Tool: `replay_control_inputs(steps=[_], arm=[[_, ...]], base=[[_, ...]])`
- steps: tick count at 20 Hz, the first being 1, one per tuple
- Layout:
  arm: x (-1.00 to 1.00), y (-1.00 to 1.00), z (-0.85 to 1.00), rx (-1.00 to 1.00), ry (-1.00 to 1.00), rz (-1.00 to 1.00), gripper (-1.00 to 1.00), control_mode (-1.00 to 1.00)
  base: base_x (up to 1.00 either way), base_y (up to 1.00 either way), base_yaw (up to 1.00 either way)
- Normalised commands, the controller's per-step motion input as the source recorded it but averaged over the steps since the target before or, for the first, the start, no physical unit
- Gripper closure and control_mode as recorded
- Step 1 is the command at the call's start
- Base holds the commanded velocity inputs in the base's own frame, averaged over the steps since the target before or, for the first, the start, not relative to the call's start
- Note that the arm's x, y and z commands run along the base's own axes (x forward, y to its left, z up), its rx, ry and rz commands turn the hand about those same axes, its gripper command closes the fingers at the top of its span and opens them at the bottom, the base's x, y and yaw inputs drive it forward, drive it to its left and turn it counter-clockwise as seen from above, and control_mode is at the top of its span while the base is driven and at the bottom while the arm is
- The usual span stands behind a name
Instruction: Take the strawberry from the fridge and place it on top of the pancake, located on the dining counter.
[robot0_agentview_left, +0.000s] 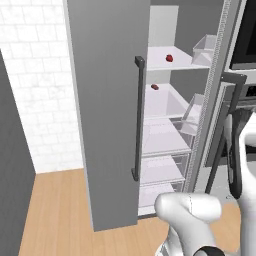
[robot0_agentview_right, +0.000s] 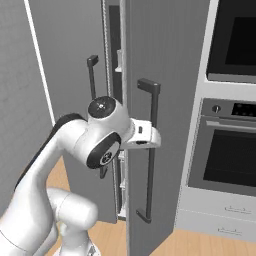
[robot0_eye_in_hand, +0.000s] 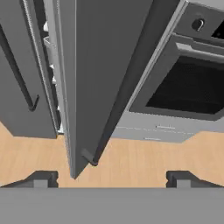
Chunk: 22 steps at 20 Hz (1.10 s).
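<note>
**A:** Where are you standing with the doors?

**B:** You are facing the fridge (robot0_agentview_left: 107, 115) with both doors swung out. The pincer (robot0_eye_in_hand: 111, 178) is standing wide open, gripping nothing, just in front of the edge of the right door (robot0_eye_in_hand: 100, 74), with its tips looking down along that door at the wooden floor (robot0_eye_in_hand: 131, 162).

**A:** And the strawberry?

**B:** You are looking for a small red thing, and two are showing. One is sitting on the upper white shelf (robot0_agentview_left: 172, 64), the strawberry (robot0_agentview_left: 169, 58) by my guess, near that shelf's middle. A second red item (robot0_agentview_left: 155, 87) is lying on the shelf below, toward its left edge. Which one is the berry is too small to tell.

**A:** How should you be going in?

**B:** You are probably best lifting the hand clear of the right door, then swinging round its edge into the gap. Keep the wrist high enough for the upper shelf and mind the clear door bins (robot0_agentview_left: 206, 50) on the right.

**A:** Anything around you?

**B:** An oven (robot0_agentview_right: 225, 155) is sitting just right of the fridge, and a white tiled wall (robot0_agentview_left: 35, 90) is on the left.
</note>
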Motion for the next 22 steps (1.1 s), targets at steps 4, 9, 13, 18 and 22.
replay_control_inputs(steps=[4, 9, 13, 18, 22], arm=[[0.00, 1.00, 0.05, -0.60, 0.34, -0.12, -1.00, -1.00], [0.18, 0.89, 0.01, -0.58, 0.45, -0.13, -1.00, -1.00], [0.70, 0.29, 0.00, -0.36, 0.38, -0.07, -1.00, -1.00], [0.94, -0.04, -0.02, 0.00, 0.13, -0.02, -1.00, -1.00], [0.56, 0.05, 0.00, -0.04, 0.08, 0.00, -1.00, -1.00]], base=[[0.00, 0.00, 0.00], [0.00, 0.00, 0.00], [0.00, 0.00, 0.00], [0.00, 0.00, 0.00], [0.00, 0.00, 0.00]])
